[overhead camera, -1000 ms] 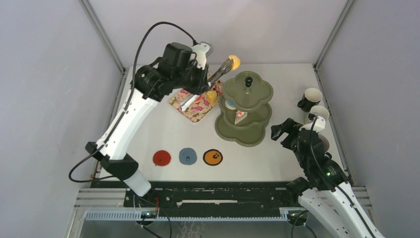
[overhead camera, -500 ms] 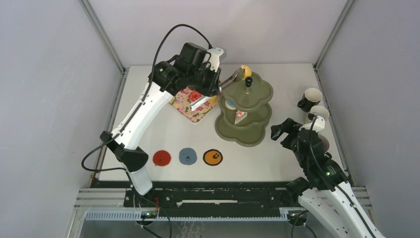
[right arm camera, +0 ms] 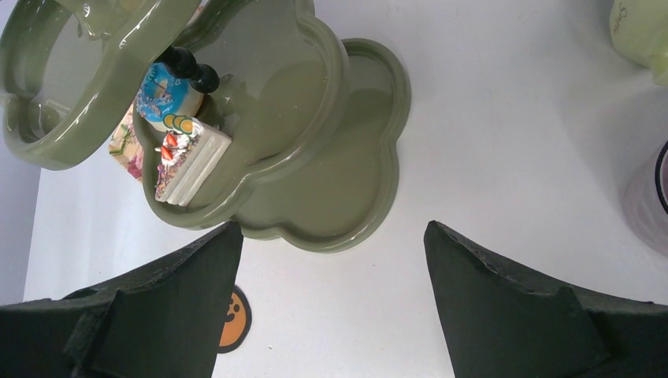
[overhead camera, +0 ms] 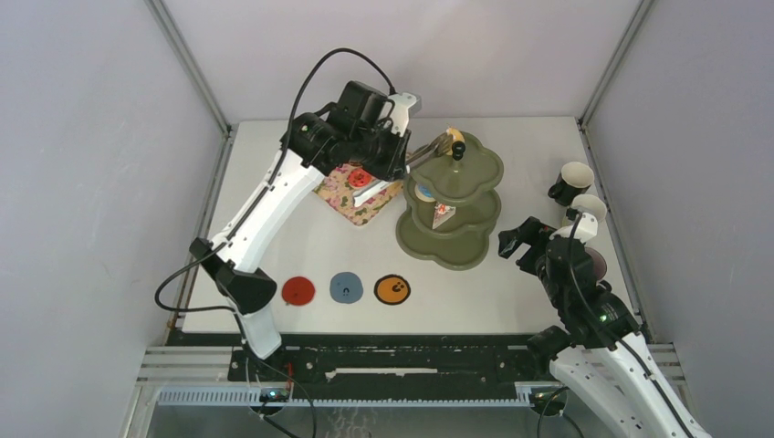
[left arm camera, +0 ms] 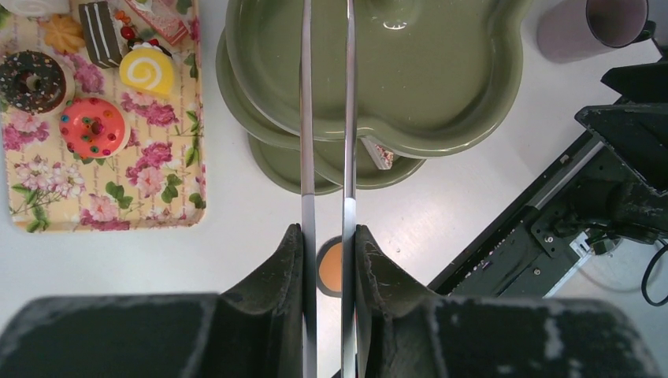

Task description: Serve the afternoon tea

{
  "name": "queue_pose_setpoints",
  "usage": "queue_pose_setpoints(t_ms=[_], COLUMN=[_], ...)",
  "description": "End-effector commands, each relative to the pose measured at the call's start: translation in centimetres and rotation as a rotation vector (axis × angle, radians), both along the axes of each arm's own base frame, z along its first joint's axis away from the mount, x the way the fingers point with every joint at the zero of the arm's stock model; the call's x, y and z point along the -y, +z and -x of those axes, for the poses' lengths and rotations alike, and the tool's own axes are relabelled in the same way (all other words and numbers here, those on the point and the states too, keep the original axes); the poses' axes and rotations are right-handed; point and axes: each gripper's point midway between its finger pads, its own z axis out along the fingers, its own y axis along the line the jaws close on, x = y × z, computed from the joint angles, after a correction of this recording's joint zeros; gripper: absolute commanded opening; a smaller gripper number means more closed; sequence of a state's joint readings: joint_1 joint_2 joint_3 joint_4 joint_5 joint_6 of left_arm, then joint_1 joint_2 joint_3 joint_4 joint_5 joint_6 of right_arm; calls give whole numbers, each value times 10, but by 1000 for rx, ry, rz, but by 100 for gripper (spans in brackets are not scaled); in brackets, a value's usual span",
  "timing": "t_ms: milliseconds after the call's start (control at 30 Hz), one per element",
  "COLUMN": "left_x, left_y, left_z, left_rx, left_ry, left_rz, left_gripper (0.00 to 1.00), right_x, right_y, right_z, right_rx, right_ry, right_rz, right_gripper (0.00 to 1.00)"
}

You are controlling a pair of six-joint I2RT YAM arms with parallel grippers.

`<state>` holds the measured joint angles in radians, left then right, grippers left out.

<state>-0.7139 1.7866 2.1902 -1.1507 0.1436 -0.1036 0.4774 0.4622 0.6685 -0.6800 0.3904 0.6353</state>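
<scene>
My left gripper [overhead camera: 402, 161] is shut on metal tongs [overhead camera: 424, 151]. The tong tips hold a small yellow treat [overhead camera: 444, 139] over the top tier of the olive-green stand [overhead camera: 475, 173], beside its black knob [overhead camera: 458, 147]. In the left wrist view the tongs [left arm camera: 306, 118] run up out of frame between my fingers [left arm camera: 293, 260], so the treat is hidden there. The middle tier holds a blue donut [right arm camera: 161, 90] and a cake slice [right arm camera: 189, 161]. My right gripper [right arm camera: 331, 236] is open and empty, right of the stand [right arm camera: 315, 94]. Mugs [overhead camera: 575, 178] stand at the right edge.
The pink floral tray [left arm camera: 102, 181], left of the stand, holds a chocolate donut [left arm camera: 31, 79], a red donut [left arm camera: 93, 126], a yellow swirl roll [left arm camera: 150, 69] and cake slices. Red [overhead camera: 298, 291], blue [overhead camera: 346, 287] and orange [overhead camera: 392, 290] coasters lie near the front.
My left arm has moved a little right and down, carrying the tongs and yellow treat closer to the knob on the stand's top tier. The right arm has not moved.
</scene>
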Motion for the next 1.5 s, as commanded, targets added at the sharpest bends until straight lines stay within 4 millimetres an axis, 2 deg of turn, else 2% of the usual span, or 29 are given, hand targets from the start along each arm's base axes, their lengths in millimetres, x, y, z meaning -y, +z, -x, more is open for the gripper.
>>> queue_pose_setpoints(t_ms=[0,167,433,767,967,1133,1467], left_x=[7,5,5,0,-6,-19,-60], left_y=[31,40,43,63,72,81,71], left_z=[0,1,3,9,13,19,16], left_rx=[81,104,108,148,170,199,249], left_ry=[-32,-30,-29,-25,-13,10,139], left_rz=[67,81,94,134,143,139,31], left_gripper=[18,33,38,45,43,37,18], right_x=[-1,-1,0,0,-2,-1,-2], right_y=[22,22,21,20,20,19,20], right_z=[-5,-4,-4,-3,-4,-4,-4], right_rx=[63,60,55,54,53,50,50], right_ry=[-11,-13,-17,-19,-13,-14,-10], right_rz=[-38,-39,-39,-40,-44,-41,-42], right_gripper=[93,93,93,93,93,93,93])
